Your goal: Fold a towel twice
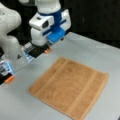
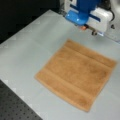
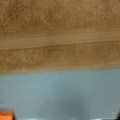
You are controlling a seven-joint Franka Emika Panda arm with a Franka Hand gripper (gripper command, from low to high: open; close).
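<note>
Spreading across both front views, the pale grey table [image 1: 100,57] is the broad surface under everything, and the towel [image 1: 71,86] serves as the landmark on it. The towel [image 2: 77,72] is a tan, roughly square terry cloth lying flat and unfolded, one layer thick, with a smooth woven band running just inside two opposite edges; in the wrist view one such band crosses the towel [image 3: 60,37] above a strip of bare table. No fold has been made in it. The white Franka arm [image 1: 10,32] stands beyond the towel's far corner, towards a front view's left. Its white and blue gripper [image 1: 48,48] hangs over bare table just past the towel's far edge, near it but apart from it, holding nothing. In a front view the gripper [image 2: 86,26] sits off the towel's upper corner. An orange fingertip [image 3: 6,116] shows at the wrist view's lower left; the fingers are wide apart.
</note>
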